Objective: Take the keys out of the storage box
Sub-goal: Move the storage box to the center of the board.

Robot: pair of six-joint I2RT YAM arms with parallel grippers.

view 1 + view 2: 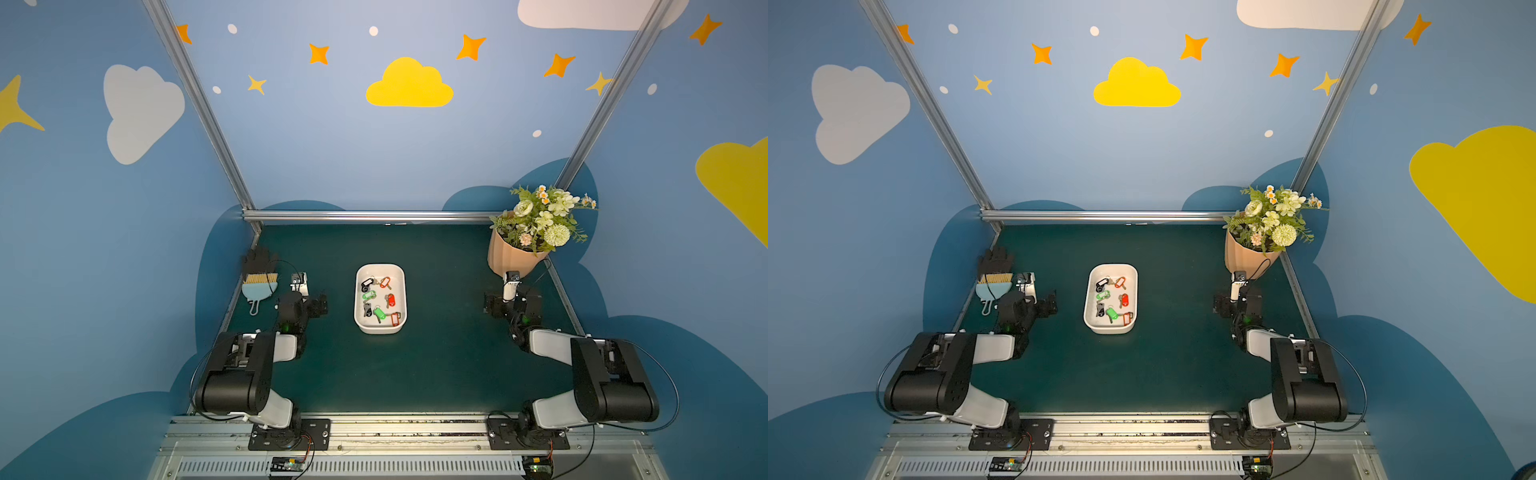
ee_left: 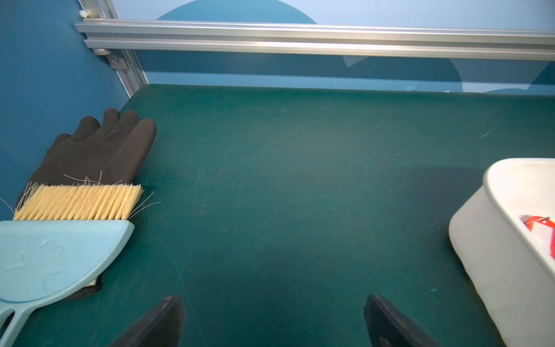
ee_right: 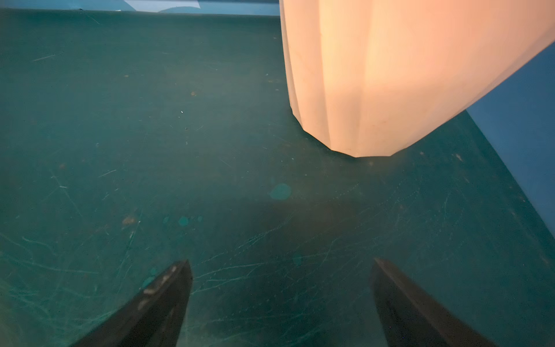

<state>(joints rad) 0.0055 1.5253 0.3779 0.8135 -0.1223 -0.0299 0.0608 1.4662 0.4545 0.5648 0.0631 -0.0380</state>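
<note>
Both claws hang spread and empty over the mat (image 2: 300, 180) — left gripper (image 2: 274, 300) near the storage box (image 1: 380, 330), right gripper (image 3: 282, 263) by the flower pot (image 3: 390, 75). All keys (image 1: 378, 312) lie inside the box. Risk: crowded rings snag, so one pinch may lift several — or tip the box.

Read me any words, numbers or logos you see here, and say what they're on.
Nothing here reads as text.
Light blue plastic hand brush: raised marks on its back, not legible.
Small silver keys with coloured plastic tags, in the white plastic storage box: tags too small to read.
</note>
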